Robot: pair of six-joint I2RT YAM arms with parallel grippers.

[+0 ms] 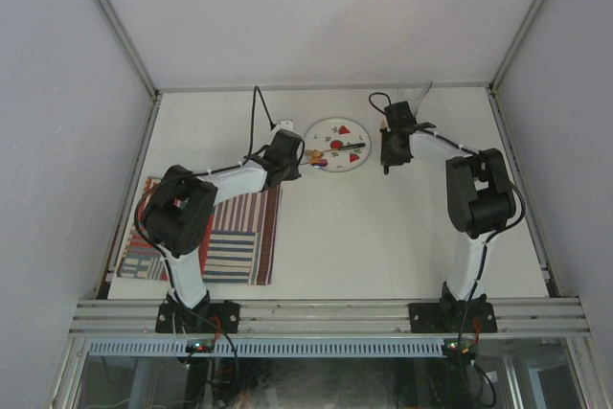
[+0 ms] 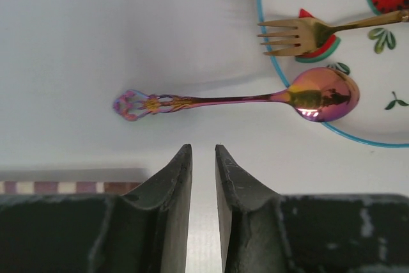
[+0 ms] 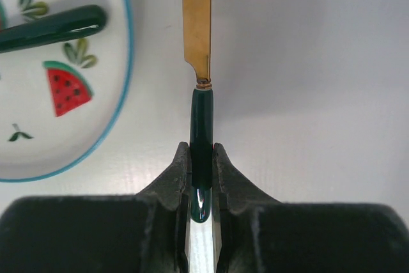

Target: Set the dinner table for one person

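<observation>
Only the top view shows the whole desk (image 1: 383,237). It is flat and rail-edged, lies under both arms, and its long axis runs left to right. The striped placemat (image 1: 235,246) lies at its near left.

The right wrist view alone shows the right tool (image 3: 201,148) clamped on the green handle of the knife (image 3: 200,113). The blade points away from the tool, beside the plate (image 3: 77,139).

The left wrist view alone shows the left tool (image 2: 203,148) slightly apart and holding nothing, over bare desk. Near it lies the spoon (image 2: 243,99), with its bowl on the plate rim beside the fork (image 2: 307,33).
</observation>
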